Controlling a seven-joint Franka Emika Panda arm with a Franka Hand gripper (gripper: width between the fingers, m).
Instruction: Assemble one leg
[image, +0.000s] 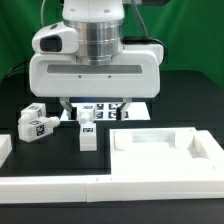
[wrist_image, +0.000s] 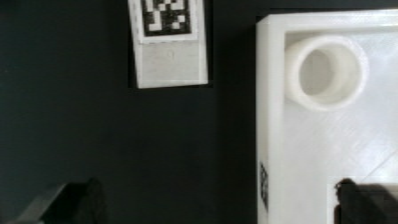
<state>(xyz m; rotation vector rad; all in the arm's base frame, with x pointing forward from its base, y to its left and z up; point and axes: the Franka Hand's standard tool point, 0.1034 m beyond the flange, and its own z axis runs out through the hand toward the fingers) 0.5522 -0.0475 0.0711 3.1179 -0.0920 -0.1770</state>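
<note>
Your claw (image: 96, 108) hangs wide open with nothing in it. The wrist view shows both dark fingertips (wrist_image: 71, 205) spread far apart, one over bare black table (wrist_image: 71, 110) and the other over the panel. The leg (wrist_image: 173, 45) lies out ahead of the fingertips, off the gap's centre line and toward one finger's side. The panel (wrist_image: 329, 160) sits toward the other finger's side, with a dark strip of table between the two.

Here's the danger, as I judge it. Drop straight down from here and you close on air, because the leg isn't between the fingers. Push forward without centring and the nearer finger may clip the leg. It's a short block lying flat, so a knock there should push it along. Over-correct the other way and the far finger could come down on the panel's edge or near its round hole (wrist_image: 326, 75), jolting the panel. The leg looks like smooth plastic, so a shallow pinch may slip.

Now the count, working outward:
- One claw with two fingers.
- One leg close beneath the claw.
- One panel beside that leg, showing one hole in the wrist view.
- One marker board (image: 135, 108) just beyond the claw from the exterior camera.
- More legs (image: 35, 122) huddled further off, toward the exterior view's left. You can make out two, possibly a third, but they're too small to separate cleanly.
</note>
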